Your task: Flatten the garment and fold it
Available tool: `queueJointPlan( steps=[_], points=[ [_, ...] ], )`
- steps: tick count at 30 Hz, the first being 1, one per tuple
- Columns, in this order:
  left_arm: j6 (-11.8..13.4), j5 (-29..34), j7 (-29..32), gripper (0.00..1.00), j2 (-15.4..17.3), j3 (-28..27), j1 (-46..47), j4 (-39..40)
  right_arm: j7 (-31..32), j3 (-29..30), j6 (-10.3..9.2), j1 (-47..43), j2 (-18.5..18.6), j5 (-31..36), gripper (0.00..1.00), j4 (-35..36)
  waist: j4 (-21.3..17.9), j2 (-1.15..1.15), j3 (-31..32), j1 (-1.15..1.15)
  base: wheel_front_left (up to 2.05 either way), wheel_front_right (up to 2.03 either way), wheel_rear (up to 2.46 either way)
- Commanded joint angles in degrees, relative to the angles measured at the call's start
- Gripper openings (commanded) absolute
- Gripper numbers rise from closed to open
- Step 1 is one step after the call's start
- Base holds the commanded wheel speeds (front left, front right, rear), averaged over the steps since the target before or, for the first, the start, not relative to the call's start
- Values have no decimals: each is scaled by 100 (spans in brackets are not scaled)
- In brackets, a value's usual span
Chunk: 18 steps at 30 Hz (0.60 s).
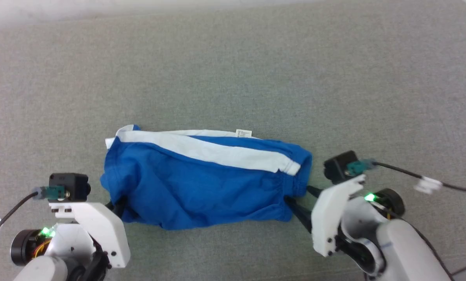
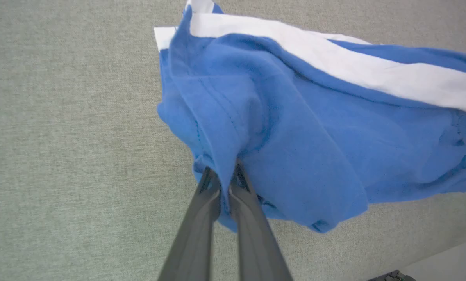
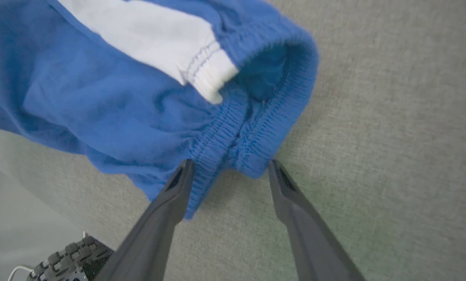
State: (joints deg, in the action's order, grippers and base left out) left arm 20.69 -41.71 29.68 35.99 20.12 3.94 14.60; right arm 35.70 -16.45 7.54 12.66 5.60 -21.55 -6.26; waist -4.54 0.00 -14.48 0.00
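A: Progress?
B: Early, probably. The garment (image 1: 201,183) lies rumpled on the grey worktop (image 1: 233,78), between both tools. It is not flat and has no neat fold yet.
A: Tools?
B: Left tool (image 2: 223,171) pinches the leg-end fabric. Right tool (image 3: 231,166) gapes wide, the waistband (image 3: 252,128) edge between its fingers, ungripped. Flattening and folding remain.

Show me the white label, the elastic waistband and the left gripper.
white label (image 1: 243,133), head view, middle of the tag.
elastic waistband (image 3: 270,127), right wrist view, gathered blue band.
left gripper (image 2: 224,172), left wrist view, between fingertips pinching the garment (image 2: 295,136).
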Motion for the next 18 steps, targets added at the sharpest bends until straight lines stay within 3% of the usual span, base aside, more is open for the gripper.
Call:
queueJointPlan(
  steps=[1, 6, 7, 9, 10, 18],
  points=[
    [-35, 73, -47, 0, -31, 6, 107, -43, -6, -41, -5, 127, -22, -8, 100, -160, 17, 0, -68, 0, 0, 0, 0],
    [-126, 111, -83, 0, -86, 80, 305, -209, 190, -578, -5, 550, -109, -177, 100, -1159, 40, 0, -201, 0, 0, 0, 0],
    [-149, 113, -85, 0, -90, 93, 336, -237, 251, -696, -5, 596, -119, -248, 91, -1294, 46, 0, -215, 0, 0, 0, 0],
    [-197, 119, -76, 0, -86, 125, 389, -302, 324, -867, -5, 678, -128, -375, 5, -1474, 59, 0, -236, 0, 0, 0, 0],
    [-214, 116, -80, 0, -91, 134, 409, -332, 347, -931, -5, 708, -129, -452, 0, -1542, 61, 0, -238, 0, 0, 0, 0],
    [-206, 35, -197, 0, -35, 73, 103, -370, 49, -868, -5, 839, 84, -941, 0, -1361, 89, 0, 29, 0, 0, 0, 0]
  ],
)
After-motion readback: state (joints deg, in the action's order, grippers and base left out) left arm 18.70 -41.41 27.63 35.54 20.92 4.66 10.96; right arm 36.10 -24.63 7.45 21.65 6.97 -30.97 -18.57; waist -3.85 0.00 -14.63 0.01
